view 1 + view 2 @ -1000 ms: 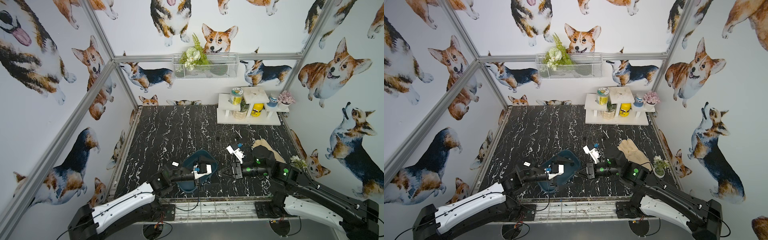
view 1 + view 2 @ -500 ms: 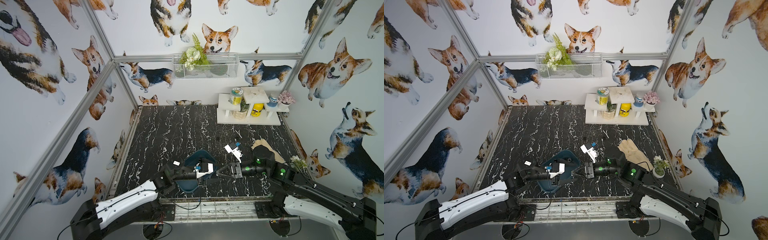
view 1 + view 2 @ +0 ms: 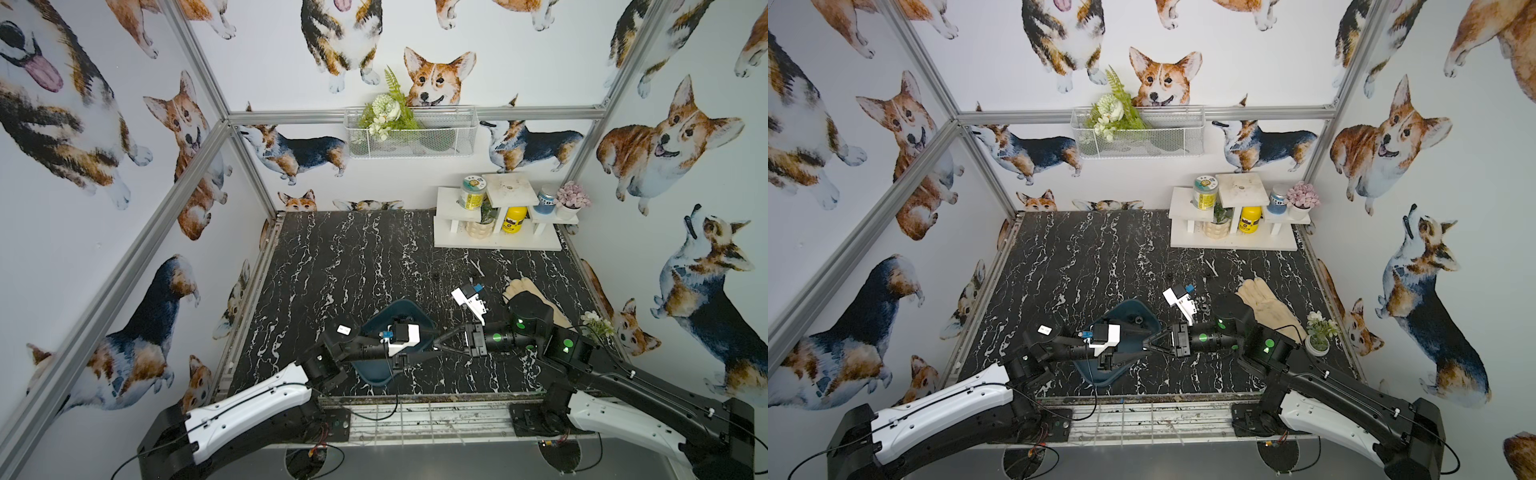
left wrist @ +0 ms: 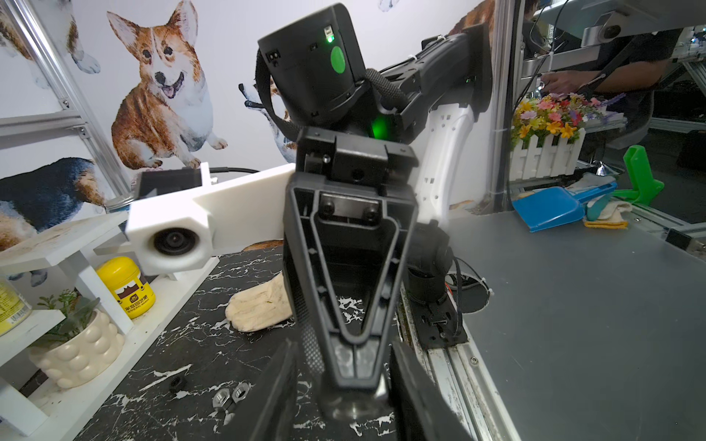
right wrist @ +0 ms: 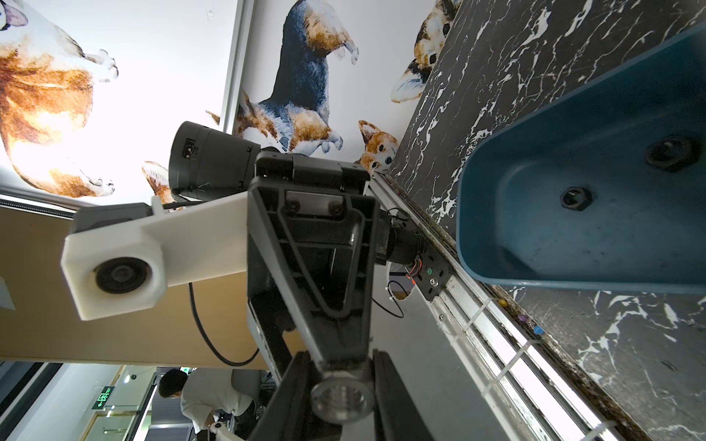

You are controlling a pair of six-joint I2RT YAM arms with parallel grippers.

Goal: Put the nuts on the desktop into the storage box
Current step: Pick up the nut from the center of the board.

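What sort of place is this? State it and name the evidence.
Probably a robot-training cell in a lab: an aluminium frame with corgi-print walls boxes in a marble-look desktop, a left arm and right arm are mounted at its edge, and a workshop with a person shows beyond.

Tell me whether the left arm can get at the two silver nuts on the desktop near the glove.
Probably not yet: the left gripper meets the right gripper tip to tip at a nut, though the silver nuts lie in open view beside the right gripper.
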